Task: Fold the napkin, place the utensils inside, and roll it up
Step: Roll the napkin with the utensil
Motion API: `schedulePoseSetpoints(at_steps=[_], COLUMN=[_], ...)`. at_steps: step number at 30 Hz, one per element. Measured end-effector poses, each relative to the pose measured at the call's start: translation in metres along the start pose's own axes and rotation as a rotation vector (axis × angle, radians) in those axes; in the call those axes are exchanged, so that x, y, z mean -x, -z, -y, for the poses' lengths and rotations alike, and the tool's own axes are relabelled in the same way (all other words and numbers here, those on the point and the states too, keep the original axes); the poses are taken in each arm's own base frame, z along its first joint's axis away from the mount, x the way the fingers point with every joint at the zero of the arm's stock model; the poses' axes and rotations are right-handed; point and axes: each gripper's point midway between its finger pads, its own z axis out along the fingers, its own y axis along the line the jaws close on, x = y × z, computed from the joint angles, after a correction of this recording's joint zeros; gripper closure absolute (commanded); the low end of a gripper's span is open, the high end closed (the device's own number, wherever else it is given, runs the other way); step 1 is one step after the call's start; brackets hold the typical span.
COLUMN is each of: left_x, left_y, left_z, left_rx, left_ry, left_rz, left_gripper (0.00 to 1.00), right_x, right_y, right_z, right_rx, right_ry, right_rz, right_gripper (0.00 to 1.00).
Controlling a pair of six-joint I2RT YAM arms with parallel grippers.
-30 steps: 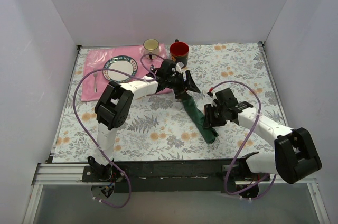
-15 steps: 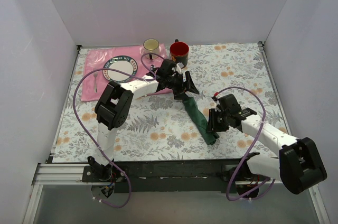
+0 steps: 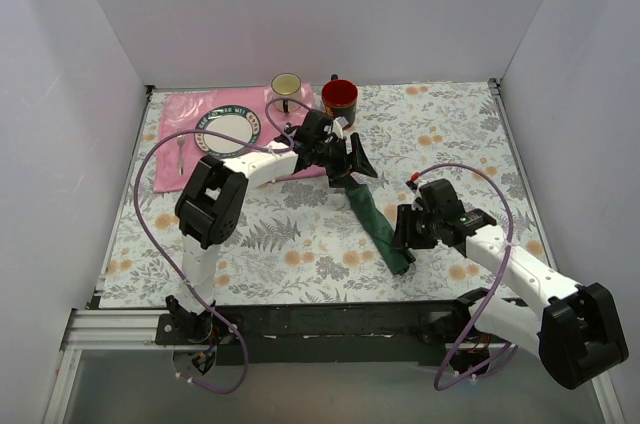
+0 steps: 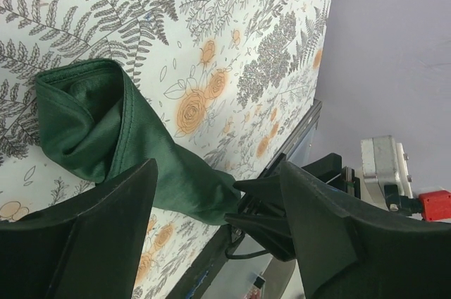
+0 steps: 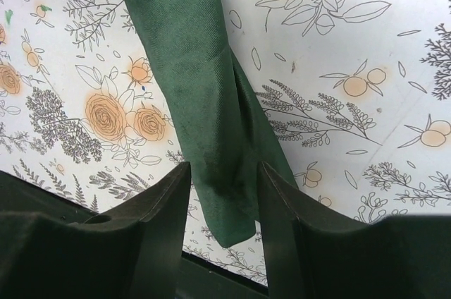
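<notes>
The rolled green napkin (image 3: 372, 219) lies from 11 to 5 o'clock between my grippers; my right gripper (image 5: 224, 171) stands part open over its near end, my left gripper (image 4: 218, 172) stands wide open over the far end, so I should press evenly and release gently.

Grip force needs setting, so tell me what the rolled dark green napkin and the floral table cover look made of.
Rolled dark green cloth napkin: woven fabric, perhaps polyester or cotton satin; fine twill lines, stitched hem, soft creases, faint sheen. Floral printed table cover: smooth, flat, matte-looking; cloth, vinyl or paper cannot be told.
</notes>
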Motion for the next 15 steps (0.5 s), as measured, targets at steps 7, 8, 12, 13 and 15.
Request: schedulePoseSetpoints(at_steps=[7,8,12,13,15], left_x=[-0.011,-0.015,-0.035,-0.038,-0.042], left_y=[0.018,0.024,0.065,0.080,0.113], left_z=[0.010,0.013,0.036,0.048,0.076], left_rx=[-0.025,-0.031,-0.073,-0.096,-0.151], left_ry=[-0.046,-0.066,-0.174,-0.214,-0.301], left_rz=[0.003,0.009,0.082,0.117,0.205], left_gripper=[0.27,0.26,0.20,0.17,0.13], right_x=[0.017,0.023,0.065,0.077,0.096], right_y=[0.021,0.027,0.073,0.088,0.118], right_z=[-0.008,-0.011,-0.035,-0.040,-0.049], right_rx=[0.033,0.045,0.112,0.125,0.136], right_ry=[0.065,0.082,0.156,0.166,0.183], right_rz=[0.117,0.149,0.393,0.464,0.578], right_gripper=[0.41,0.33,0.03,0.02,0.01])
